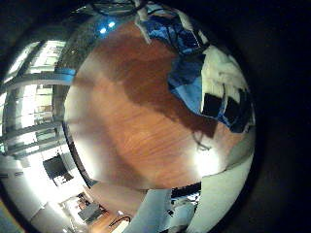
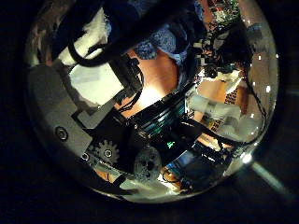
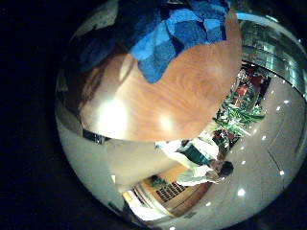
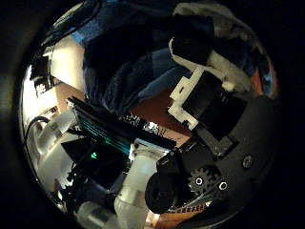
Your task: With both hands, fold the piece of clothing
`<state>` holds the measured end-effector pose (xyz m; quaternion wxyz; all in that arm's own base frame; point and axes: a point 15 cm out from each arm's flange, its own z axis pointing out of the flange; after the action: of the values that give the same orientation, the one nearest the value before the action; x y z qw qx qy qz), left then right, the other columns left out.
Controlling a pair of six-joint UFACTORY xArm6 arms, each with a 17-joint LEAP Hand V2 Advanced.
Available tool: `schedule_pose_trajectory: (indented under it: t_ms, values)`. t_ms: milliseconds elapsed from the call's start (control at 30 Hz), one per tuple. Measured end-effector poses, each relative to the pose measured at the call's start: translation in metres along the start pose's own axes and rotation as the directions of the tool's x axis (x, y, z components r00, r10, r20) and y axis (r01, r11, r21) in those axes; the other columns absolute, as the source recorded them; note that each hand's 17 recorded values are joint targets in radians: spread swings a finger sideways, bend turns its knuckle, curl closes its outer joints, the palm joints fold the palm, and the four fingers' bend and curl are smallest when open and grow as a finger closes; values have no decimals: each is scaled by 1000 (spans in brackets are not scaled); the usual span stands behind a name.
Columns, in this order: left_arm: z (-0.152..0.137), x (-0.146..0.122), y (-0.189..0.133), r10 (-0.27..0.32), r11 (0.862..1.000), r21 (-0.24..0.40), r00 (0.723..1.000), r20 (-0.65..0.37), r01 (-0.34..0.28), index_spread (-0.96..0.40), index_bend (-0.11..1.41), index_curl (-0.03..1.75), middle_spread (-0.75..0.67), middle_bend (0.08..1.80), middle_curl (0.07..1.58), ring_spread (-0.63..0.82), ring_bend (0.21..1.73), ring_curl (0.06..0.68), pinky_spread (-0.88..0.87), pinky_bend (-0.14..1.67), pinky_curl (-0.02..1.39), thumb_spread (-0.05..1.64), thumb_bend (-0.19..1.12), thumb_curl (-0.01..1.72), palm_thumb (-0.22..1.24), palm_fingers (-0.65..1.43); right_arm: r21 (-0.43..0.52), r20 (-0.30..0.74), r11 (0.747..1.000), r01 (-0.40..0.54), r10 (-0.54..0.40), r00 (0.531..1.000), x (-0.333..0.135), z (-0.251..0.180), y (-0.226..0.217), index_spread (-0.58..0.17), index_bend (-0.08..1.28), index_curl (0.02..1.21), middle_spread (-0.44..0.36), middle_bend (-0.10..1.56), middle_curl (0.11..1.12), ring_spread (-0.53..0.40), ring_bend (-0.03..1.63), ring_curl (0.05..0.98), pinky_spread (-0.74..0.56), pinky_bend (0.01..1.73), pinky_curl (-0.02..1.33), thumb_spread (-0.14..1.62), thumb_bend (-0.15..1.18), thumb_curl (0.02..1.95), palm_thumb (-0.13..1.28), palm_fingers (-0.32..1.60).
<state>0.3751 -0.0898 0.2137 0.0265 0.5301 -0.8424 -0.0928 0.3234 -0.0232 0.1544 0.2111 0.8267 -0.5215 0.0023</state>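
Blue checked cloth (image 3: 168, 34) fills the view close under the right hand (image 4: 205, 91), lying bunched on the round wooden table (image 1: 126, 116). I cannot tell how either hand's fingers are set. Folding looks barely begun. Next, both hands need to grab its edges.

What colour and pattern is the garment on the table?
The garment is blue with a darker check, seen best in the right little finger side palm view.

- Table (image 1: 136, 126): round, reddish-brown wood, polished, with a bright glare patch.
- Windows (image 1: 34, 92): tall glazed panels beside the table, daylight behind.
- Ceiling lights (image 3: 280, 172): small bright spots.
- Potted plant (image 3: 235, 117): green foliage beyond the table edge.
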Motion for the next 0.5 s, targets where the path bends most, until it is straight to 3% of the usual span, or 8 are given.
schedule_pose_trajectory:
  t_ms: [267, 500]
  values:
    - [-8, 0, 20, 34, 999, -30, 999, -20, -35, -770, 267, 1410, -612, 899, 994, -470, 1270, 517, -673, 979, 733, 1072, -15, 619, 753, 1074, 53, 40, 994, -94, 92, 995, 35, -15, 17, -346, 1023, 741, -229, 1132, 865, -282, 1274, 717, -271, 1236, 750, 1175, 2, 495, 971, 1058]
    - [-9, 0, 47, 42, 997, -59, 997, -69, -46, -762, 261, 1417, -616, 892, 1000, -471, 1267, 518, -674, 970, 738, 1072, -15, 621, 752, 1077, 204, 220, 970, -133, 87, 972, 6, -64, 18, -312, 1058, 792, -204, 1180, 889, -274, 1298, 770, -245, 1258, 824, 1213, -6, 526, 981, 1051]
